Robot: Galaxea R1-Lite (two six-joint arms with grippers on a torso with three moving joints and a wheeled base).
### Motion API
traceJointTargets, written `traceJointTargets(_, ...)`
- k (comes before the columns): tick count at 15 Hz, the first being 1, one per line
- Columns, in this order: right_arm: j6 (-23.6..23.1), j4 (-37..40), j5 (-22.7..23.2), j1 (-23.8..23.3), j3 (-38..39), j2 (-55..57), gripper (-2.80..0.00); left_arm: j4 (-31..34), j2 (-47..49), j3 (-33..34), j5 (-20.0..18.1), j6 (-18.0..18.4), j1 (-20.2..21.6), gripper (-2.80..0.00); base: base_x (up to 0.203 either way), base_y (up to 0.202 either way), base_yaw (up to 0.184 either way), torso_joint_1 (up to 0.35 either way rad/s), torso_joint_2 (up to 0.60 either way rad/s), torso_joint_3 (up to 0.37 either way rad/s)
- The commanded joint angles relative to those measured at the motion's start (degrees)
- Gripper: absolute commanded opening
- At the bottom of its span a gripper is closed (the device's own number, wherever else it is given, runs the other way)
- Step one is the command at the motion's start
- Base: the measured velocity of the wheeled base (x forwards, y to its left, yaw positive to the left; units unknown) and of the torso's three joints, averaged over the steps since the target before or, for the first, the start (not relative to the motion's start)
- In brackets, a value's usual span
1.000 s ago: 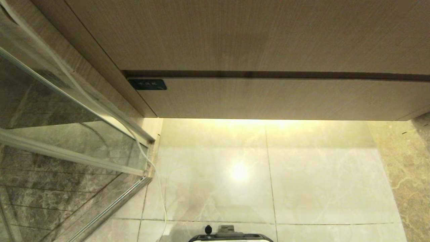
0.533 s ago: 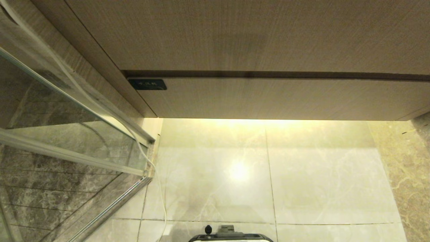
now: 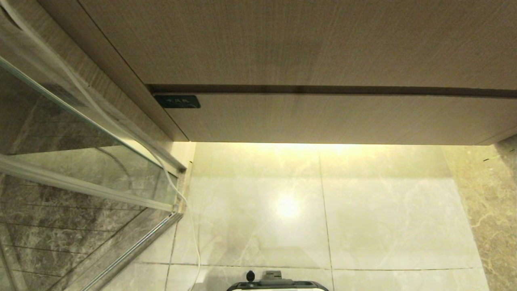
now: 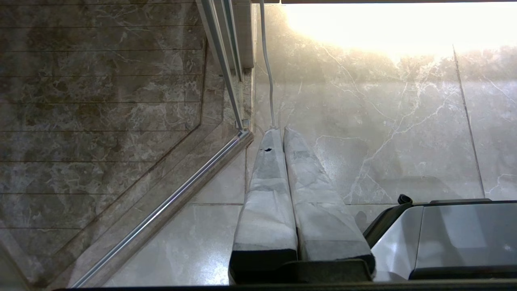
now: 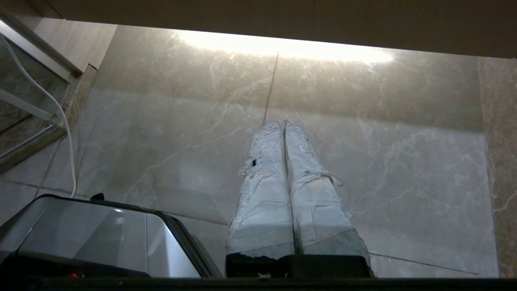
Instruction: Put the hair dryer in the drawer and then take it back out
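Claws: left claw (image 4: 280, 130) pressed together, right claw (image 5: 282, 123) likewise, both empty.

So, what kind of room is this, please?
Most likely a bathroom: a glass shower door on the left, a marble-tile floor, and a wood-grain cabinet with a closed drawer lit from beneath.

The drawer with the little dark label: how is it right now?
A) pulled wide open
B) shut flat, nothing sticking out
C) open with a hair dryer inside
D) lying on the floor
B: in the head view the drawer sits closed, its front flush under the taller panel with only a thin dark gap between them, and no hair dryer is in sight.
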Motion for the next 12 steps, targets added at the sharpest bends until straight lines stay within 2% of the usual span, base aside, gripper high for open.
traceJointTargets(1, -0.06, -0.07, 0.03, 0.02, 2.29, -2.11, -2.8, -0.02, 0.0, 0.0, 0.01, -0.01, 0.02, -2.8, 0.0, 0.0, 0.0, 0.0, 0.0, 0.0)
traceJointTargets(12, 0.12, -0.07, 0.03, 0.02, 2.29, -2.11, -2.8, -0.02, 0.0, 0.0, 0.01, -0.01, 0.02, -2.8, 0.0, 0.0, 0.0, 0.0, 0.0, 0.0)
